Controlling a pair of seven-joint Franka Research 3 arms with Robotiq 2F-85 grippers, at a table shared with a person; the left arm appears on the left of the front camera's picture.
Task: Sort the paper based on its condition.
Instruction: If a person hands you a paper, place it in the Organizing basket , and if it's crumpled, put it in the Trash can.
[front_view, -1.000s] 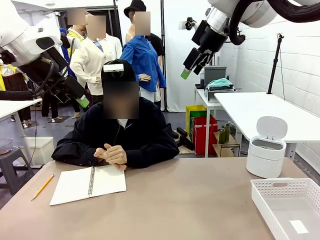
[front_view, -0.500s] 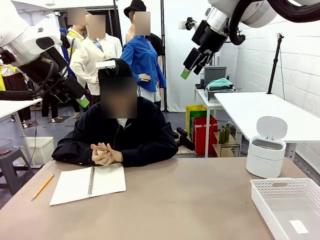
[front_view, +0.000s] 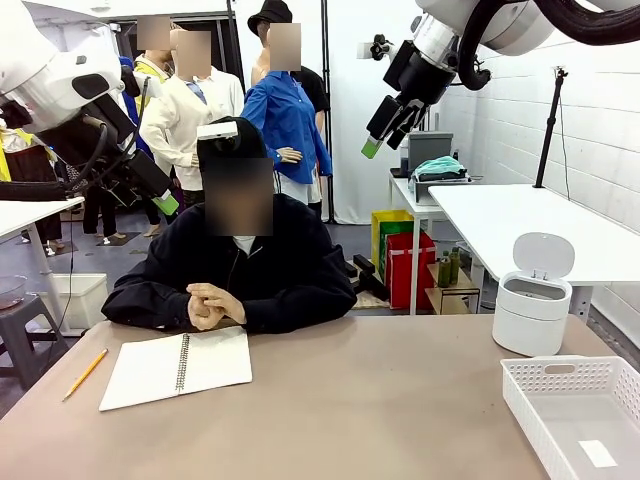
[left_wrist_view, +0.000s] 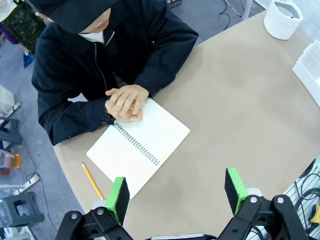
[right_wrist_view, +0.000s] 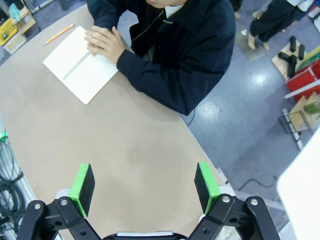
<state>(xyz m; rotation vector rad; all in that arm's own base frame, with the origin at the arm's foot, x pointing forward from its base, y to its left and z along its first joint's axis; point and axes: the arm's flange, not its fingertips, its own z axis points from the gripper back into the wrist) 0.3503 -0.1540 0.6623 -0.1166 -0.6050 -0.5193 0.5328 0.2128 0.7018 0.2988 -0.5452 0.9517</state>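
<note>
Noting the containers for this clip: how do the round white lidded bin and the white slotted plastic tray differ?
The round white lidded bin is a tall cylinder with solid walls; the white slotted plastic tray is low, wide and rectangular. The bin's lid stands flipped up; the tray has none. Both are white and sit on the right side of the table.

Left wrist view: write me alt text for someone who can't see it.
Seen from above, the left gripper hangs open over a tan table, where a person rests clasped hands at the edge of an open spiral notebook. A yellow pencil lies beside the notebook; a white bin and a white basket sit at the table's other end.
</note>
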